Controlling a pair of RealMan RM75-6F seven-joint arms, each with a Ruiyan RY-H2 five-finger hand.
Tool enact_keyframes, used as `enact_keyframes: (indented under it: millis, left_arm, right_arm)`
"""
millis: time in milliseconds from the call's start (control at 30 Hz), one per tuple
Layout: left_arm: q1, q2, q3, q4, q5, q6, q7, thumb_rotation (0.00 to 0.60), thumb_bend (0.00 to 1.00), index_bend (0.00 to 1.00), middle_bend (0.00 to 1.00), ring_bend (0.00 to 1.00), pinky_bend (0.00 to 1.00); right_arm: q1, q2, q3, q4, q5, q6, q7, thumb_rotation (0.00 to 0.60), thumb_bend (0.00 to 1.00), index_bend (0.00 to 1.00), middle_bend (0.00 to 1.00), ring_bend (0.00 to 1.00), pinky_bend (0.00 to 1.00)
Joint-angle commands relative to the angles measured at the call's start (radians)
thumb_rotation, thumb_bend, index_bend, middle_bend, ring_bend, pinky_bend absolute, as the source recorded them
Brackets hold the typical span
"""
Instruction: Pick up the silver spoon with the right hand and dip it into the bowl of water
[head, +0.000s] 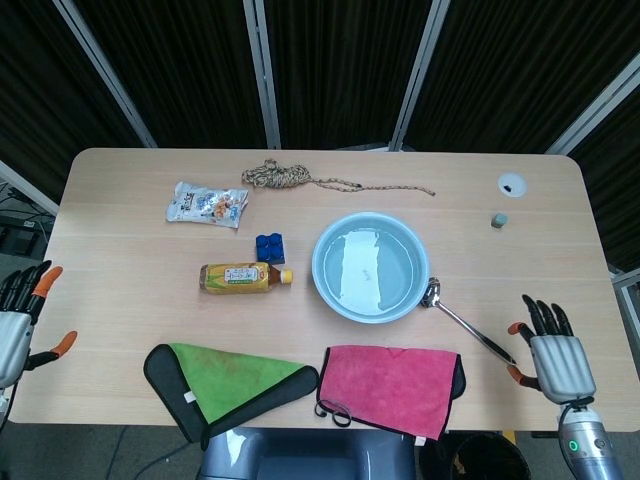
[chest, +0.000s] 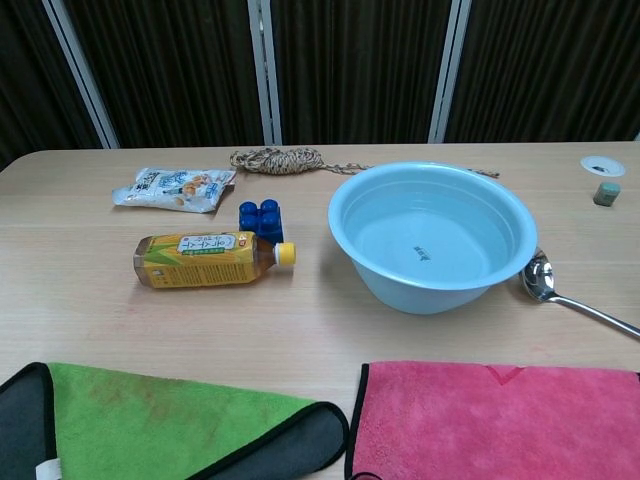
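The silver spoon (head: 463, 319) lies flat on the table, its scoop touching the right side of the light blue bowl of water (head: 369, 266) and its handle running toward the front right. In the chest view the spoon (chest: 567, 295) shows beside the bowl (chest: 432, 236). My right hand (head: 552, 357) hovers over the table's front right corner, fingers spread and empty, just right of the handle's end. My left hand (head: 18, 325) is off the table's left edge, open and empty. Neither hand shows in the chest view.
A pink cloth (head: 392, 386) lies in front of the bowl and a green cloth (head: 230, 384) to its left. A tea bottle (head: 243, 277), a blue block (head: 269, 247), a snack packet (head: 207, 204) and a coiled rope (head: 300, 178) lie left and behind. A small cube (head: 498, 221) sits back right.
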Motion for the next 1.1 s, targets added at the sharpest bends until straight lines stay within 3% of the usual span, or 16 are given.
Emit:
enact_keyframes:
  millis: [33, 233, 567, 1100]
  left_arm:
    - [-0.005, 0.01, 0.008, 0.01, 0.019, -0.003, -0.037, 0.6, 0.25, 0.0, 0.0, 0.0, 0.0]
    - [-0.015, 0.038, 0.018, 0.011, 0.015, -0.037, -0.072, 0.6, 0.26, 0.0, 0.0, 0.0, 0.0]
    - [-0.016, 0.059, 0.016, 0.018, 0.001, -0.043, -0.121, 0.6, 0.25, 0.0, 0.0, 0.0, 0.0]
    - [-0.028, 0.053, 0.009, 0.023, -0.014, -0.058, -0.125, 0.6, 0.25, 0.0, 0.0, 0.0, 0.0]
  right_arm:
    - [0.028, -0.076, -0.004, -0.001, 0.054, -0.051, -0.086, 0.6, 0.19, 0.4, 0.0, 0.0, 0.0]
    - [0.07, -0.179, 0.008, 0.05, 0.115, -0.111, -0.169, 0.6, 0.21, 0.4, 0.0, 0.0, 0.0]
    - [0.138, -0.307, 0.046, 0.181, 0.195, -0.199, -0.169, 0.6, 0.25, 0.4, 0.0, 0.0, 0.0]
    - [0.205, -0.31, 0.093, 0.239, 0.255, -0.244, -0.152, 0.6, 0.26, 0.39, 0.0, 0.0, 0.0]
